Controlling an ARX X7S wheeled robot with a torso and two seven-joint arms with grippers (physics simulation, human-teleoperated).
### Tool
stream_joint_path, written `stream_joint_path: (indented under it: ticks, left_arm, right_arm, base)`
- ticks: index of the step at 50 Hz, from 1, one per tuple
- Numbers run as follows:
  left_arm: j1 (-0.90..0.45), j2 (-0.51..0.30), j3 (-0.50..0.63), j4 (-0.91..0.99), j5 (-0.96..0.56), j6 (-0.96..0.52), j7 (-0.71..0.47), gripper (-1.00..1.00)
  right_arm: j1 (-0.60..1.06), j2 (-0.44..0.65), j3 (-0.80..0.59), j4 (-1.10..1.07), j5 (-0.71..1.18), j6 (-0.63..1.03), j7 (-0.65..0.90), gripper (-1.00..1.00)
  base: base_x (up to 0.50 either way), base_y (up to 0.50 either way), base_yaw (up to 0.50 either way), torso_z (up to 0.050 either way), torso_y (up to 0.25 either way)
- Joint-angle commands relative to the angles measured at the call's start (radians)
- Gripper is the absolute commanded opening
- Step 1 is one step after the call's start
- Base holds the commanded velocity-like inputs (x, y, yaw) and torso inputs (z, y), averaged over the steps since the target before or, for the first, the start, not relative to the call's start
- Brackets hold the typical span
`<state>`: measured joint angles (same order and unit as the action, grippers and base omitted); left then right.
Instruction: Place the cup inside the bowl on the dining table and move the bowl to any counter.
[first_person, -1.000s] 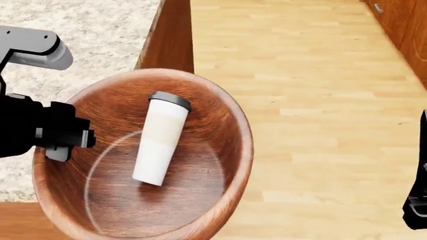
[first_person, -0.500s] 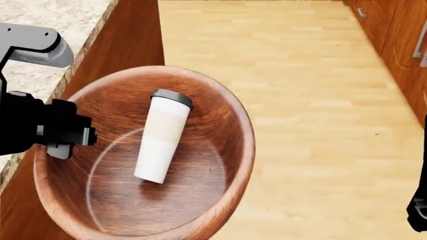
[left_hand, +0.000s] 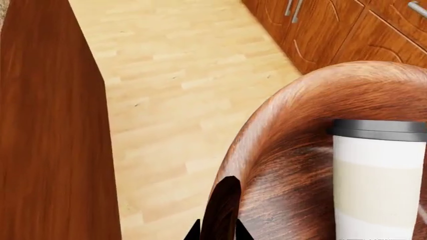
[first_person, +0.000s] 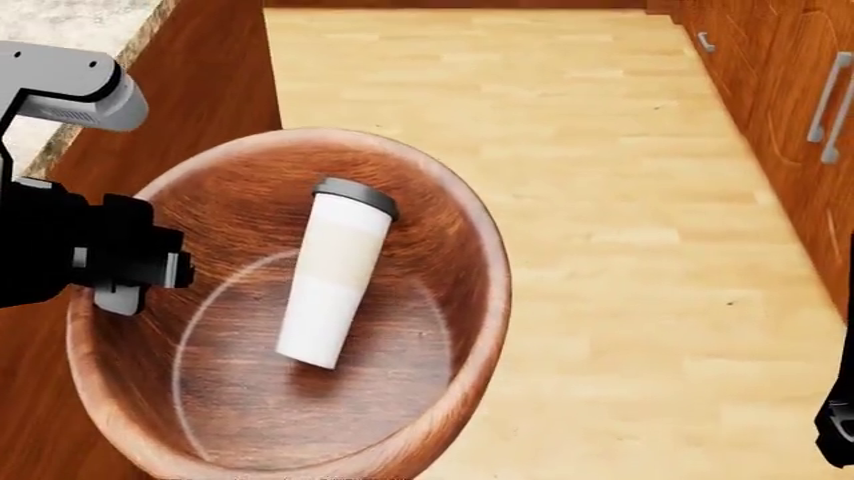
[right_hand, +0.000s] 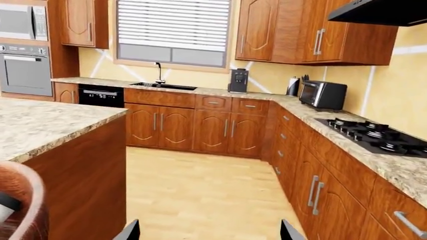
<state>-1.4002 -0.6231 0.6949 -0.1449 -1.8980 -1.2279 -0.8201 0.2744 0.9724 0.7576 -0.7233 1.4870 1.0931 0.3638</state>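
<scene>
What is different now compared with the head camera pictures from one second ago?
The view has swung right: the pale stone top has nearly slid out at upper left, and cabinet doors have come in at right. The bowl stays clamped by the left tool over the wooden floor, and the cup still lies on its side inside, barely shifted.

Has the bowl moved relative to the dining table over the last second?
Yes. In the head view the bowl has moved further from the dining table, carried toward the floor side; the table edge has receded to the upper left, and the bowl now hangs over floor.
</scene>
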Motion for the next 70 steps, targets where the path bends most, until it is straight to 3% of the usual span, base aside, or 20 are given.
stream_joint_path:
  ticks: [1, 70]
  left_arm:
    - [-0.006, -0.006, -0.002, -0.013, 0.020, 0.019, 0.022, -1.00]
    - [0.000, -0.015, 0.021, -0.007, 0.026, 0.047, 0.036, -1.00]
  right_arm:
    - [-0.013, -0.004, 0.006, -0.012, -0.022, 0.003, -0.014, 1.00]
    - [-0.039, -0.002, 0.004, -0.014, -0.053, -0.023, -0.027, 1.00]
  base:
    - [0.50, -0.07, 0.00, 0.000, 0.000]
    - [0.50, -0.05, 0.00, 0.000, 0.002]
